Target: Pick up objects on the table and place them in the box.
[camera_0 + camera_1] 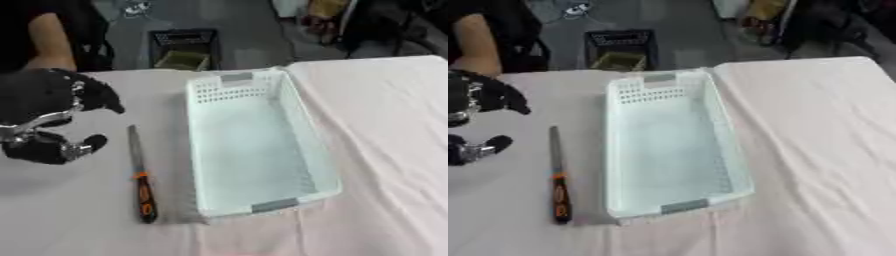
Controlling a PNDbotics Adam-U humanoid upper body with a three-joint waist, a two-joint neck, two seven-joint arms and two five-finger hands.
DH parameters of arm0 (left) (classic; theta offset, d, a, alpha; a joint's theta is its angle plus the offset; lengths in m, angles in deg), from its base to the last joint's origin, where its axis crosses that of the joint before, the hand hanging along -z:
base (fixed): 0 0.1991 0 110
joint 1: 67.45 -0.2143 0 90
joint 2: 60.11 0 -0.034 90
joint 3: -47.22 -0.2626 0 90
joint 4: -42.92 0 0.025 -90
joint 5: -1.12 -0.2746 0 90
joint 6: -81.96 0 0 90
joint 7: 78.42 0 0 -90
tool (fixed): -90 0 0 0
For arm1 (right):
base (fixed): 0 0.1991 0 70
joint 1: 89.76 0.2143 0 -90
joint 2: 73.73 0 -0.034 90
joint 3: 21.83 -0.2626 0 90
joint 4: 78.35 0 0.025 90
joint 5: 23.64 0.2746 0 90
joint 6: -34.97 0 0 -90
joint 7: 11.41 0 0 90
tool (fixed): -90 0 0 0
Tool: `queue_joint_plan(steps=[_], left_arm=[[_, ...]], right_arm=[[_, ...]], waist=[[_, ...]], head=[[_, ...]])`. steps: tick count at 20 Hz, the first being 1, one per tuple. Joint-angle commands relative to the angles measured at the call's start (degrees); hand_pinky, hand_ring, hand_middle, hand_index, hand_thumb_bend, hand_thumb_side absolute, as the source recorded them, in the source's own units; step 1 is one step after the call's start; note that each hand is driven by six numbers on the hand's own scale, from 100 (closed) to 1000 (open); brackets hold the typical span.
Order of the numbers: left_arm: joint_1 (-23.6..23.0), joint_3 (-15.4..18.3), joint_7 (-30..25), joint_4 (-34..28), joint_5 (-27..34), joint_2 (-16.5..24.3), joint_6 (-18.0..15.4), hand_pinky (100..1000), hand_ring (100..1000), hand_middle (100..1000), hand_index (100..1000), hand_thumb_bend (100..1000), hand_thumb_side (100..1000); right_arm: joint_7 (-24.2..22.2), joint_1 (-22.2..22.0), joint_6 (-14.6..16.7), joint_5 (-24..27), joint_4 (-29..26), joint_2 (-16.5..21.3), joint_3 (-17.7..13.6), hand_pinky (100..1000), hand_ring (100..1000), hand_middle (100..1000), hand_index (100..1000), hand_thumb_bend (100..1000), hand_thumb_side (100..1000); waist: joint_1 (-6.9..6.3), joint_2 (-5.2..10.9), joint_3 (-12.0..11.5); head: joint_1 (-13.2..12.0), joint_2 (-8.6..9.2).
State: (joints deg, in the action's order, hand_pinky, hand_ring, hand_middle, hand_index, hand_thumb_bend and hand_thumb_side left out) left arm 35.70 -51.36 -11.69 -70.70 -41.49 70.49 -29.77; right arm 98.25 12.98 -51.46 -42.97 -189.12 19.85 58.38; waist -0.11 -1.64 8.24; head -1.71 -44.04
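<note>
Left hand [48, 120] hovers over the bench [385, 125], fingers and thumb spread, grasping nothing. File [140, 175] with orange-black handle lies flat just to its right, not touching. White box [254, 145] beyond the file, nothing in it.

Both head views looked steeply down from the near side at the counter [385, 150], sharing the white box [671, 150]; the right view sat slightly rightward.
</note>
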Motion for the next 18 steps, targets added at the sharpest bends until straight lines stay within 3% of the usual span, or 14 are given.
queue_joint_plan(steps=[1, 4, 8, 18], left_arm=[[3.16, -1.48, 0.43, -0.95, -3.05, 4.71, -3.65, 676, 773, 743, 838, 618, 382], [5.81, -3.19, 2.62, -0.97, -7.80, 5.76, -7.21, 668, 768, 734, 830, 685, 395], [7.00, -4.73, 4.45, -0.97, -12.26, 5.56, -8.84, 666, 767, 732, 826, 724, 398], [8.50, -8.26, 8.76, -0.77, -14.80, 3.61, -11.46, 666, 761, 728, 807, 689, 388]], right_arm=[[-0.20, 0.20, 0.24, 0.24, -0.19, 1.89, -0.02, 299, 409, 465, 676, 100, 689], [-0.35, 0.17, 0.33, 0.33, -0.09, 2.05, 0.10, 299, 410, 465, 677, 100, 690], [-0.53, 0.11, 0.45, 0.43, 0.04, 2.14, 0.21, 300, 410, 466, 677, 100, 689], [-0.74, 0.09, 0.62, 0.66, 0.15, 2.13, 0.35, 301, 411, 466, 677, 100, 690]], waist=[[-0.26, 0.69, 0.15], [-0.50, 0.87, 0.16], [-0.58, 0.95, 0.20], [-0.57, 0.93, 0.15]], head=[[0.08, -0.06], [0.12, -0.07], [0.33, -0.07], [0.27, -0.07]])
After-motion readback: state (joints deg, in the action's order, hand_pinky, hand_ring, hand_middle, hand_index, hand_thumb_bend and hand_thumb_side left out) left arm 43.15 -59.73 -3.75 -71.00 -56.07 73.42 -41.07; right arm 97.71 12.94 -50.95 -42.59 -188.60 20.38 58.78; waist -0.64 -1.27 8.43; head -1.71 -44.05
